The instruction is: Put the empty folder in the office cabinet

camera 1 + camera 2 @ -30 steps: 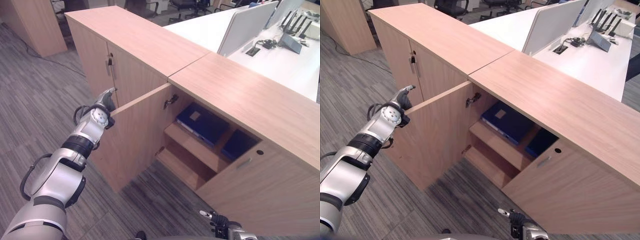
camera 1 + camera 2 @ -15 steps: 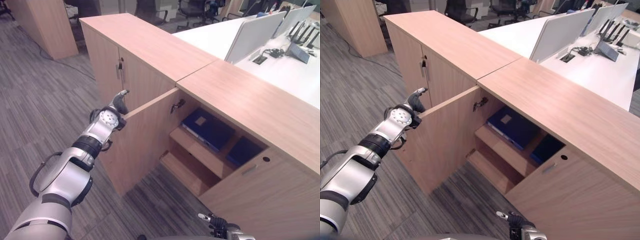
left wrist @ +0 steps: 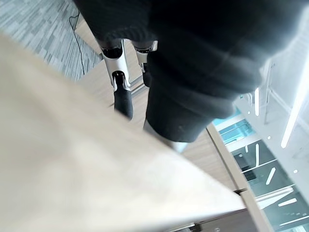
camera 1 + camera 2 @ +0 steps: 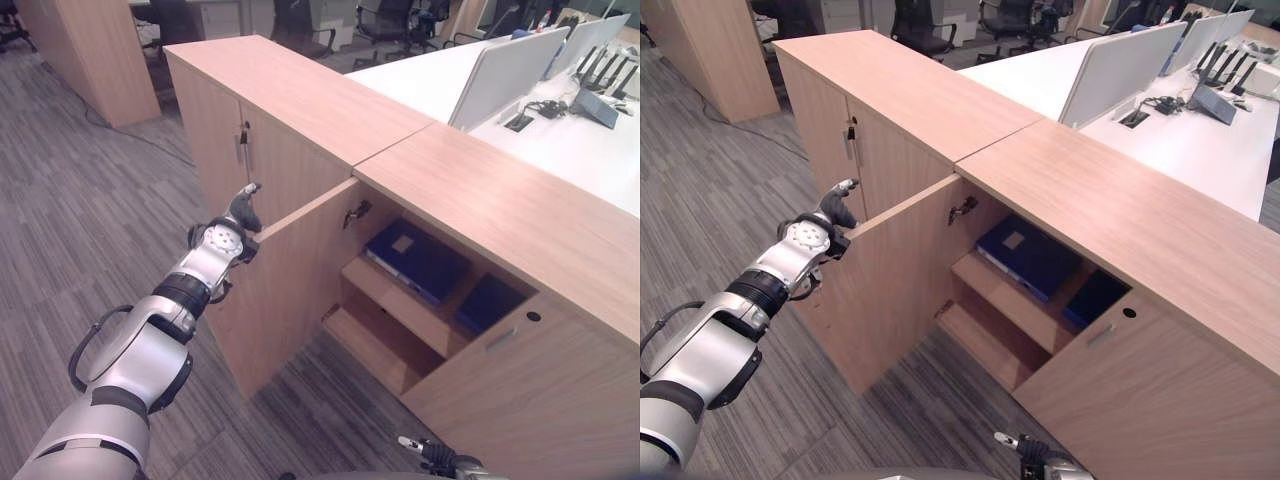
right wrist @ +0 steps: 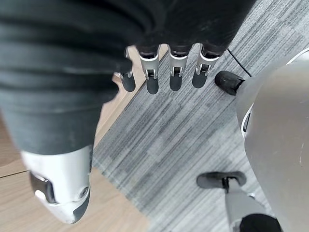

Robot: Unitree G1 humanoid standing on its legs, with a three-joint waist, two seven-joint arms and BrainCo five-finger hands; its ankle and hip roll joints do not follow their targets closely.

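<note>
The office cabinet (image 4: 480, 215) stands with its left door (image 4: 290, 290) swung out. On its upper shelf lies a blue folder (image 4: 415, 258); a second blue folder (image 4: 487, 300) sits lower to the right. My left hand (image 4: 238, 215) rests at the door's top outer corner, open, with straight fingers (image 3: 120, 92) reaching over the door's edge (image 3: 72, 159). Low down by the cabinet's front, my right hand (image 4: 1030, 455) hangs open and holds nothing, its fingers (image 5: 159, 72) straight above the carpet.
A second cabinet (image 4: 230, 150) with closed doors adjoins on the left. Behind stands a white desk (image 4: 560, 140) with a partition screen (image 4: 500, 60) and small items. A wooden column (image 4: 90, 60) and office chairs (image 4: 920, 20) are at the back. Grey carpet lies in front.
The whole view has shifted, so the camera moved. My left hand stays at the door's top corner; the door looks swung slightly towards the cabinet. The right hand hangs as before.
</note>
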